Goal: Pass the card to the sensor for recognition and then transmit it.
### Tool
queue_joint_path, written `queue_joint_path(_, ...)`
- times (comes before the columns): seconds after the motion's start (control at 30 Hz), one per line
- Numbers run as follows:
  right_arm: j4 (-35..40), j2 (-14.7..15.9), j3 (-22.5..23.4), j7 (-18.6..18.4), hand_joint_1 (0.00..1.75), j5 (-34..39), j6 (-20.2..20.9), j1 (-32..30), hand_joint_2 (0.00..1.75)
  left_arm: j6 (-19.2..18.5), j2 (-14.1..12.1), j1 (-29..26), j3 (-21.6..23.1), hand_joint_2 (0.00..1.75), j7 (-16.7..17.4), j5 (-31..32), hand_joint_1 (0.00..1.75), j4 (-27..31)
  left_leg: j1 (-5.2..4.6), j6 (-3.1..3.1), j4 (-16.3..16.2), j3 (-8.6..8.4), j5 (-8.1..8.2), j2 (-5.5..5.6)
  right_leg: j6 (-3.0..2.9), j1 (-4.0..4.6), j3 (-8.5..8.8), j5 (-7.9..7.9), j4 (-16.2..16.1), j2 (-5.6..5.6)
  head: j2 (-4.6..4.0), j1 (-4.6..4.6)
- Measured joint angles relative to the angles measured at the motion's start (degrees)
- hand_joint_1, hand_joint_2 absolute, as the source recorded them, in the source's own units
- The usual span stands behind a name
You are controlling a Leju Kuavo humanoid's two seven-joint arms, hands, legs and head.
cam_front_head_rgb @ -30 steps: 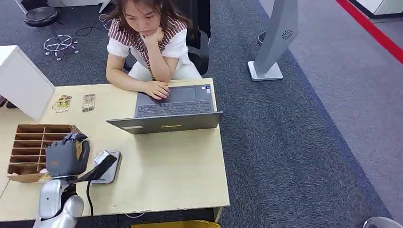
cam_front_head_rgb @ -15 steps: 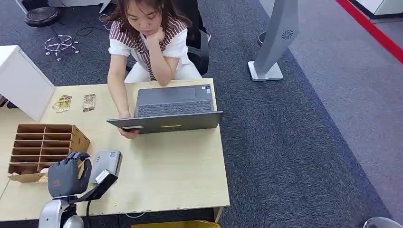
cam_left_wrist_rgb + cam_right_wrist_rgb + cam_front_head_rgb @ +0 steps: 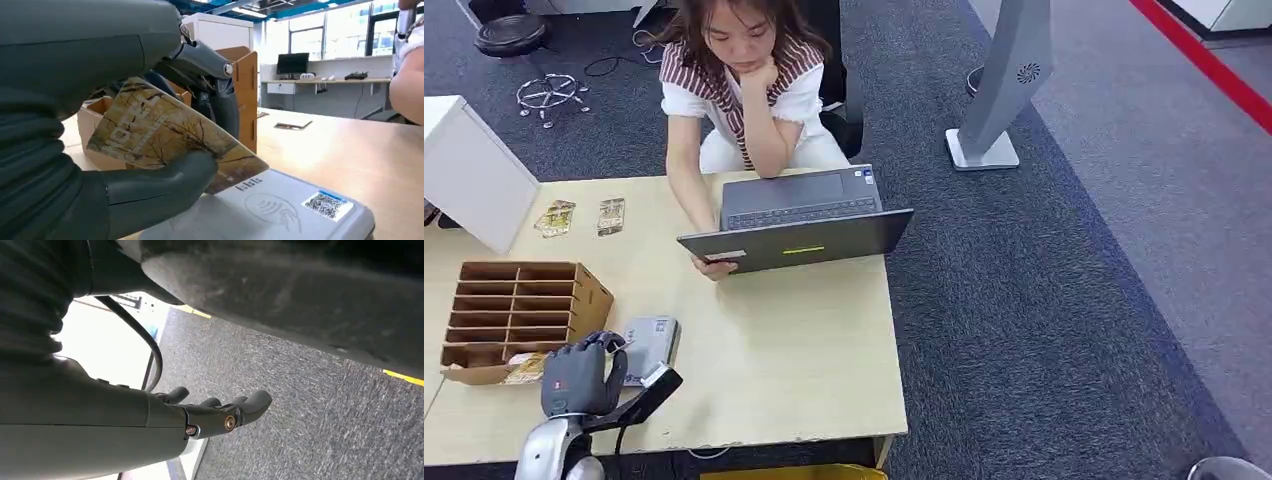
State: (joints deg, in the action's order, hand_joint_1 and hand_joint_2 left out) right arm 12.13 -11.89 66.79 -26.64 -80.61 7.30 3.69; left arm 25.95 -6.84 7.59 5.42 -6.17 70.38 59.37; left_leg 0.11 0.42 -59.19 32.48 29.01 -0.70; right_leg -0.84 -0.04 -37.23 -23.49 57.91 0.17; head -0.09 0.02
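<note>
Because the reader (image 3: 280,212) must scan it, the left hand (image 3: 100,150) pinches the card (image 3: 165,140) tilted just above. Right hand (image 3: 210,415) hangs loose, holding nothing.

Tilted tree-print card (image 3: 170,137) over grey sensor (image 3: 280,210)

Even, bright indoor light with soft shadows; window glare whitens the left wrist view's blurred background.

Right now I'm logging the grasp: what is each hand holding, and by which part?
The left hand holds the card, thumb under its lower edge and fingers behind, over the sensor. The right hand holds nothing.
</note>
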Motion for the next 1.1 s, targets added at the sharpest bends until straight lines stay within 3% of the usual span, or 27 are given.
queue_joint_path(0.83,0.02,0.00,0.00,-0.70,0.00,-0.87,1.51,0.28,1.75,-6.61,0.55,4.82,1.90,1.75,3.72,4.64,1.75,-5.38,0.00,0.02,0.01,-0.24,-0.04,0.11,-0.01,-0.01,0.30,0.01,0.00,-0.16,0.00,0.00)
queue_joint_path(1.03,0.02,0.00,-0.02,-0.70,0.00,-0.83,1.53,0.28,1.75,-4.74,0.52,4.89,2.25,1.75,3.52,4.22,1.75,-5.40,0.00,0.00,0.01,-0.26,-0.06,0.11,-0.02,-0.01,0.32,0.02,0.01,-0.16,0.00,0.00)
queue_joint_path(1.1,0.02,0.00,0.00,-0.68,0.00,-0.74,1.42,0.27,1.75,-0.52,0.52,4.49,2.25,1.75,1.91,2.65,1.75,-5.36,0.00,0.00,0.01,-0.26,-0.06,0.10,-0.03,-0.01,0.31,0.03,0.01,-0.16,0.02,0.00)
